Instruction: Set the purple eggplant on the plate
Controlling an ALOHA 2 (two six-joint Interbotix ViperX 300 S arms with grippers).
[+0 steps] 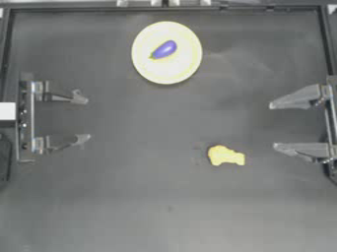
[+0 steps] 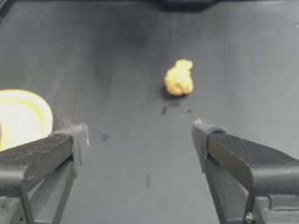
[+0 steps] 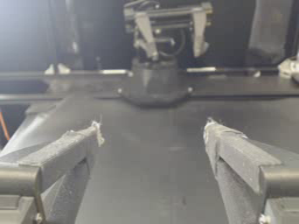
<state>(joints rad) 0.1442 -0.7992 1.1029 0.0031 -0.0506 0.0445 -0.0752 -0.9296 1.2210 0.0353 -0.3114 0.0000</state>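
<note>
The purple eggplant (image 1: 164, 49) already lies on the plate (image 1: 148, 68), upper centre of the frame, clear of the rim. Your left end effector (image 1: 82, 119) at the left edge and right end effector (image 1: 273, 125) at the right edge both stand released and empty. Keep them parked; leave the yellow lump (image 1: 225, 156) on the desk (image 1: 131, 197) alone.

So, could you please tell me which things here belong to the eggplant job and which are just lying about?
Belongs to the job:
- purple eggplant, lying on the plate
- plate

Just lying about:
- yellow lumpy object, on the table
- left gripper and right gripper, both open, drawn back
</note>
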